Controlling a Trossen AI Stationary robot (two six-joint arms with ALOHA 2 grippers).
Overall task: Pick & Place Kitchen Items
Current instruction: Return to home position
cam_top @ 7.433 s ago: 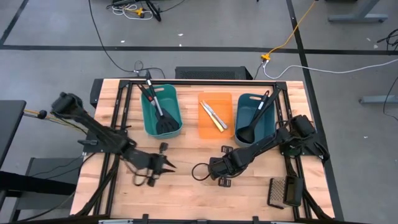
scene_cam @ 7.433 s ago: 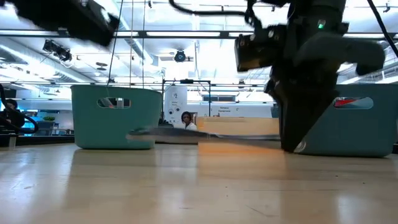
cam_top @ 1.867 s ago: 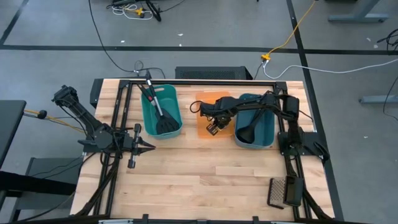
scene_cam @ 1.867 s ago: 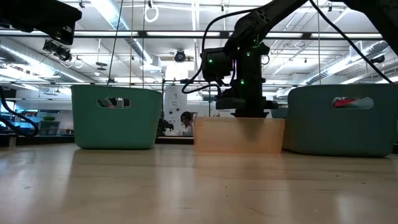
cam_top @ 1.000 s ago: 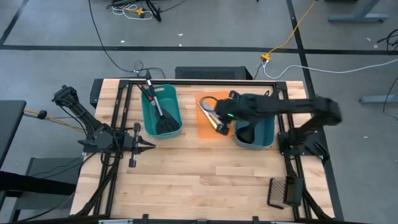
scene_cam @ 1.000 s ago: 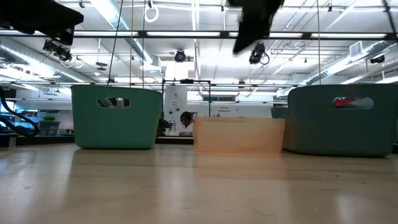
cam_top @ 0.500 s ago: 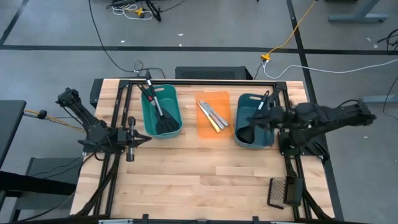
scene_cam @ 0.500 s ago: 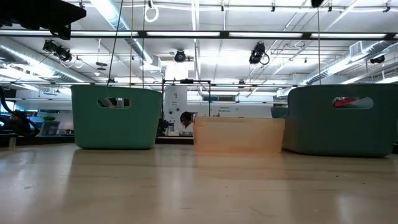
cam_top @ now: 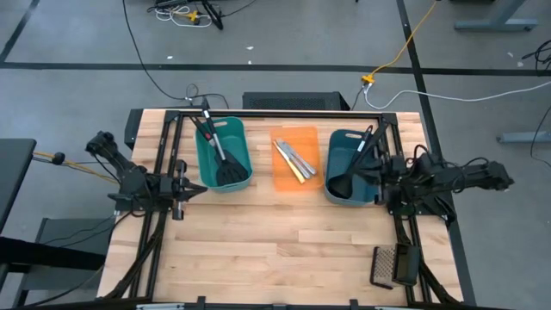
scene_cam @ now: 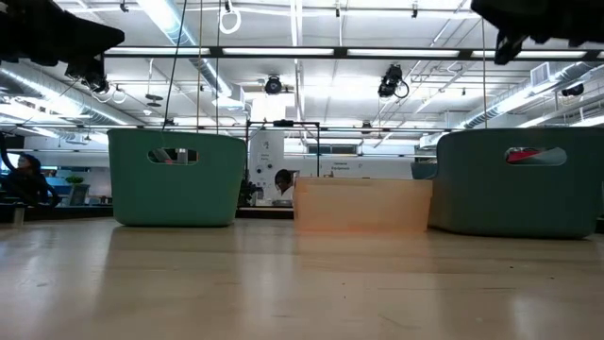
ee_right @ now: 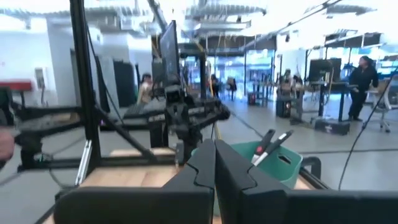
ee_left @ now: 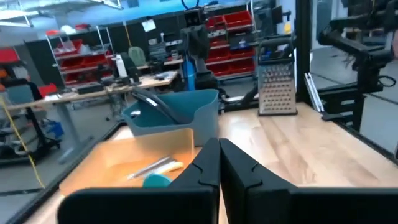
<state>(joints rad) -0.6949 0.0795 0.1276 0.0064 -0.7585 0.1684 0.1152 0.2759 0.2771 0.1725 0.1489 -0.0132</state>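
Wooden table (cam_top: 284,245), seen from above: black slotted spatulas (cam_top: 225,168) stand in the left teal tub (cam_top: 247,158), and slim knives (cam_top: 294,160) lie in the orange tray (cam_top: 286,179) between the tubs. A black ladle (cam_top: 340,182) rests in the right teal tub (cam_top: 355,201). The left gripper (cam_top: 188,191) sits at the table's left side, just beside its tub. The right gripper (cam_top: 385,178) is held high above the outer rim of the right tub. A mesh grater (cam_top: 389,265) lies well apart, at the near right corner.

From table height, the left teal tub (scene_cam: 175,189), orange tray (scene_cam: 363,208) and right teal tub (scene_cam: 514,194) stand in a row, with no utensil on the boards in front of them. Dark arm parts hang at both upper corners.

Past the left wrist, the left gripper (ee_left: 219,144) shows its fingers pressed together with nothing between them. Beyond lie the knives (ee_left: 152,167) in the orange tray (ee_left: 112,163), the ladle (ee_left: 155,104) leaning out of the right teal tub (ee_left: 186,115), and the grater (ee_left: 277,92).

Past the right wrist, the right gripper (ee_right: 215,146) is likewise closed on nothing. The spatulas (ee_right: 270,140) poke their handles out of the left teal tub (ee_right: 280,163), and people (ee_right: 360,78) stand in the hall behind.

With every utensil in a container, the sorting looks finished and the step in hand appears to be the return to rest. The next move calls for no grasp, only for both arms to settle folded, clear of the tub rims.
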